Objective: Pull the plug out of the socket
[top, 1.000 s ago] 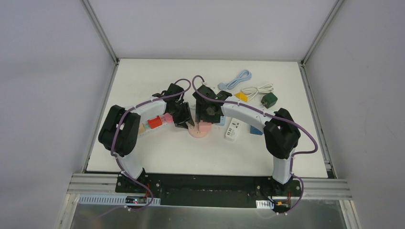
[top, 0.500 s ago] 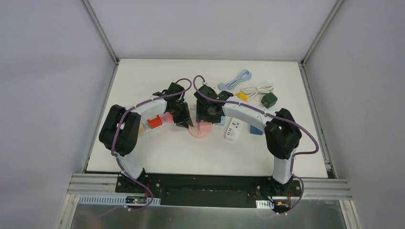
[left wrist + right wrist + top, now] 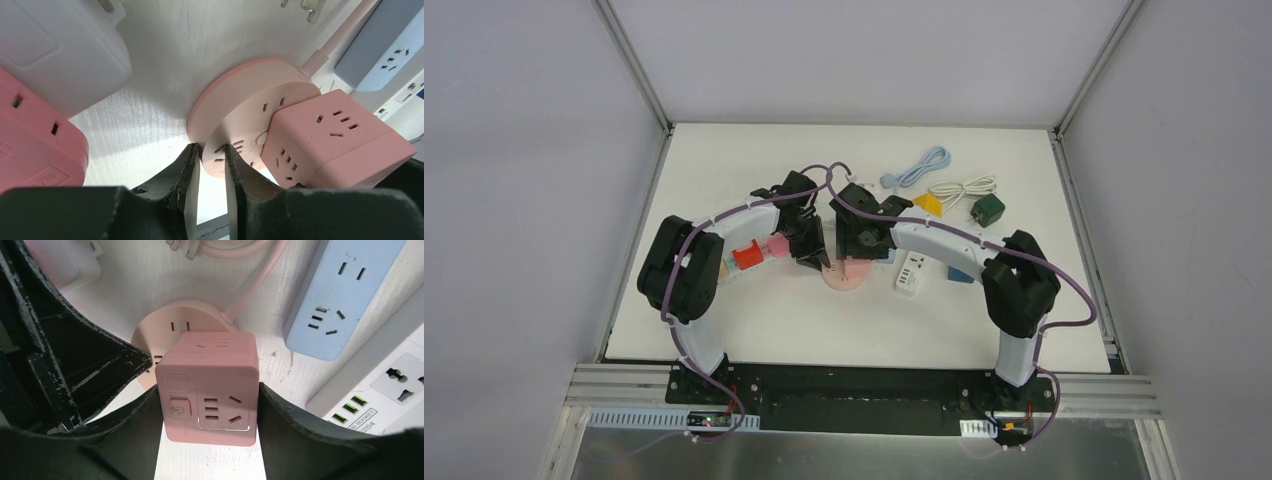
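Note:
A pink cube plug point(image 3: 210, 385) sits plugged into a round pink socket base point(image 3: 170, 325) at the table's middle point(image 3: 844, 278). My right gripper point(image 3: 207, 391) is shut on the cube, one finger on each side face. My left gripper point(image 3: 212, 150) is shut on the near rim of the round socket point(image 3: 240, 95), with the cube point(image 3: 335, 135) just to its right. In the top view the left gripper point(image 3: 814, 256) and the right gripper point(image 3: 856, 250) are at the socket's left and back and leave most of it in view.
A blue power strip point(image 3: 340, 295) and a white power strip point(image 3: 375, 390) lie right of the socket. A white adapter point(image 3: 55, 50) and a pink adapter point(image 3: 35, 140) lie to its left. A green charger point(image 3: 987, 210), white cable point(image 3: 959, 188) and blue cable point(image 3: 921, 166) lie behind.
Both arms have shifted slightly to the right. The cube and the round base have slid slightly to the right too.

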